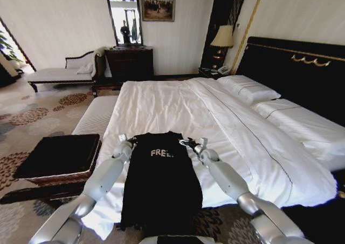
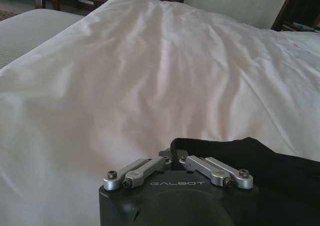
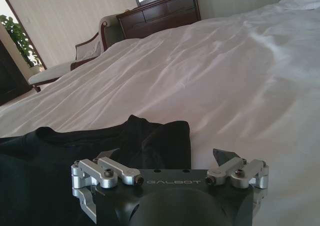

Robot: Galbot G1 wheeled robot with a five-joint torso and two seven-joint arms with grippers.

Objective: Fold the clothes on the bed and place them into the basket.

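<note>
Clothes: one black T-shirt, white "FREE" lettering, lies flat on the near side of the bed, hem hanging over the edge toward me. My left gripper sits at the shirt's left shoulder corner; my right gripper at the right shoulder corner. Both rest low on the white duvet.

Left wrist view: my left fingers are drawn together at the tips, right at the black fabric's edge. Looks like they pinch the cloth, but the contact spot is half hidden by the wrist housing, so not certain.

Right wrist view: my right fingers stand apart, one tip over bare sheet, the other over the folded sleeve. Nothing clamped there.

Basket, brown wicker with flat black top, stands on the white bench's near end just beside the bed's left corner, next to my left arm. White bench runs beyond it along the bed's foot end.
</note>
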